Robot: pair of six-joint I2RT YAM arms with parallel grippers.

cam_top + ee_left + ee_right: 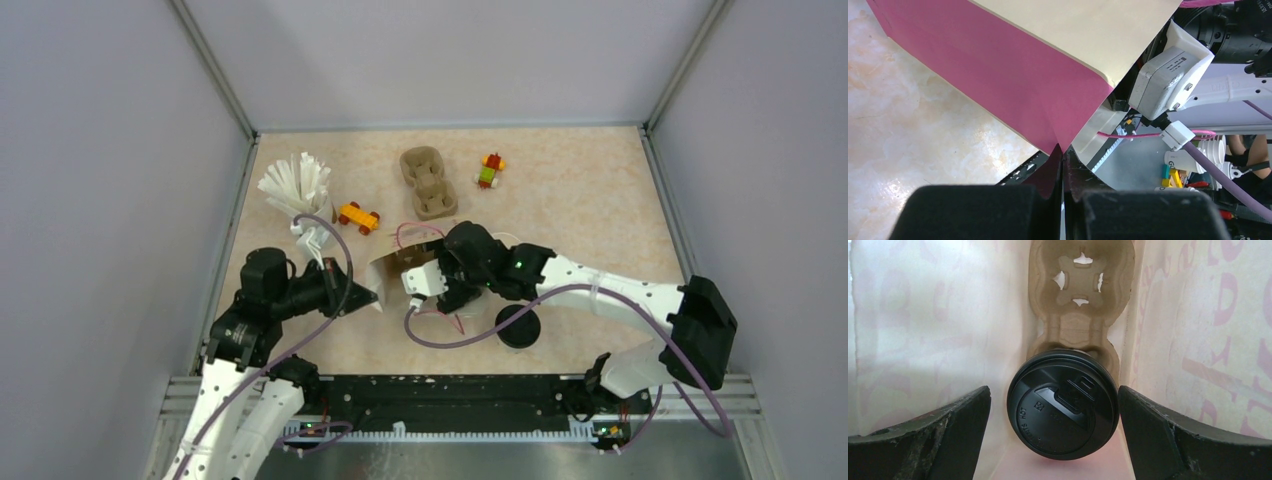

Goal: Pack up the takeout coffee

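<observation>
left pincer (1064, 170) clenched on paper bag (1023, 75) edge | right pincer (1054, 395) released, straddling black-lidded coffee cup (1063, 410) in pulp tray (1080, 300) inside bag | second lidded cup (518, 326) near-right on desk (590, 200)

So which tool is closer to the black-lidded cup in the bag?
Right. The right tool is inside the bag, its open fingers on either side of the cup, not touching it. The left tool is outside, pinching the bag's edge.

On the beige table (580, 200), a paper bag (385, 272) surrounds the jaws of the right gripper (1053, 390). A black-lidded cup (517, 325) stands just beside them.
</observation>
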